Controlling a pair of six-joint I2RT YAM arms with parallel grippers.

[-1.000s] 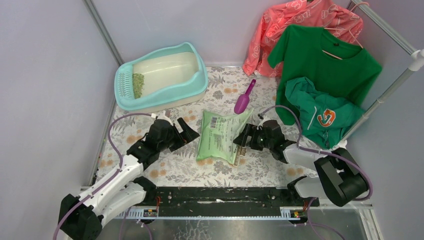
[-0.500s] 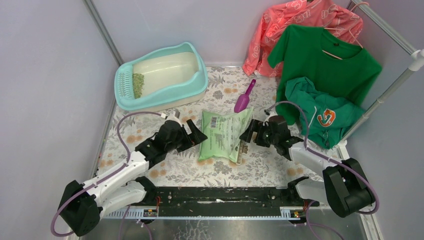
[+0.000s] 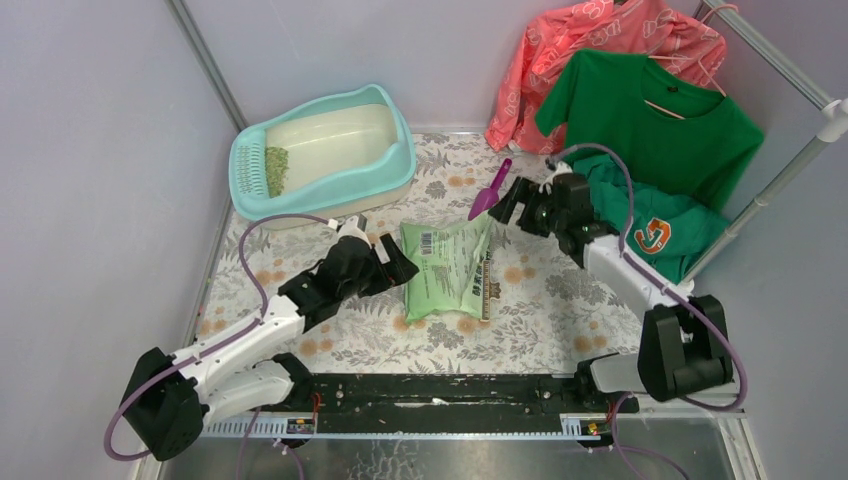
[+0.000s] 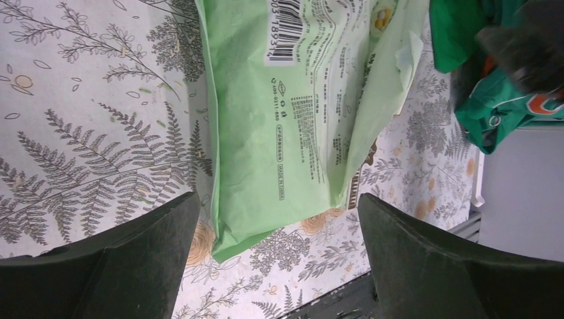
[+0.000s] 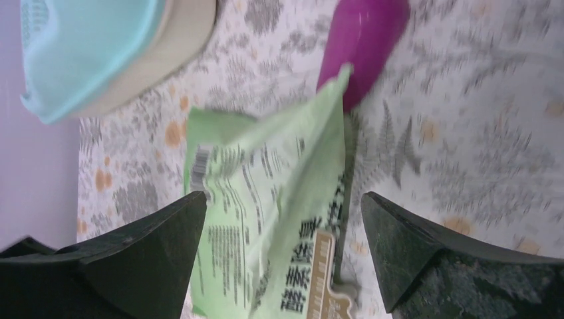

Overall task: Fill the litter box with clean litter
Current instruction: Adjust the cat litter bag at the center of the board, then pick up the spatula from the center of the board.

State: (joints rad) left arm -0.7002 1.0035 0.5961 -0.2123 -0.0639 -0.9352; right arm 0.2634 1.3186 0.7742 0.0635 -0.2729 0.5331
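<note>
Jaws both spread, empty: left beside bag, right near scoop.

A robot lab's staged home corner: plain lavender panels and metal posts enclose a floral cloth; shirts hang upper right.
</note>
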